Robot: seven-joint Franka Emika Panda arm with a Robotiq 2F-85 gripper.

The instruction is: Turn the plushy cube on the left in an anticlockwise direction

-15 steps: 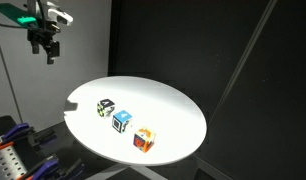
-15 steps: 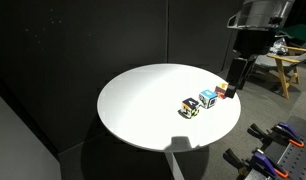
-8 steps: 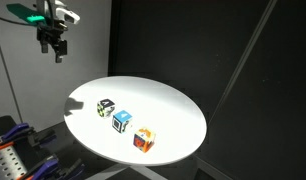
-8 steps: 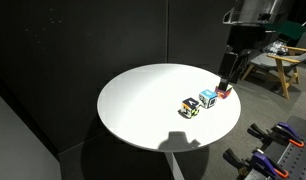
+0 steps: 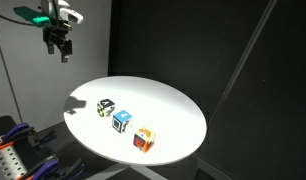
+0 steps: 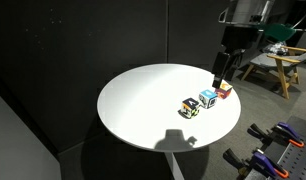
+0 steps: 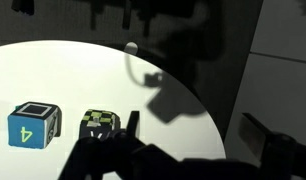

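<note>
The plushy cube [image 5: 106, 107] with black-and-white, yellowish-green faces sits on the round white table [image 5: 173, 105], at the end of a row of three cubes. It shows in both exterior views [image 6: 189, 108] and in the wrist view [image 7: 98, 123]. My gripper [image 5: 61, 48] hangs high in the air, open and empty, above and beyond the table's edge, well apart from the cube. In an exterior view it hangs [image 6: 221, 74] over the far end of the row. In the wrist view its jaws [image 7: 198, 140] are spread wide.
A blue-and-white cube [image 5: 122, 121] [image 6: 207, 99] [image 7: 33, 123] and an orange-and-white cube [image 5: 143, 139] [image 6: 224, 91] complete the row. Black wall panels surround the table. A wooden chair stands beyond the table, and blue-handled clamps [image 6: 273, 150] [image 5: 13, 135] lie in the foreground.
My gripper has moved sideways toward the table while staying high. The cubes have not moved.
</note>
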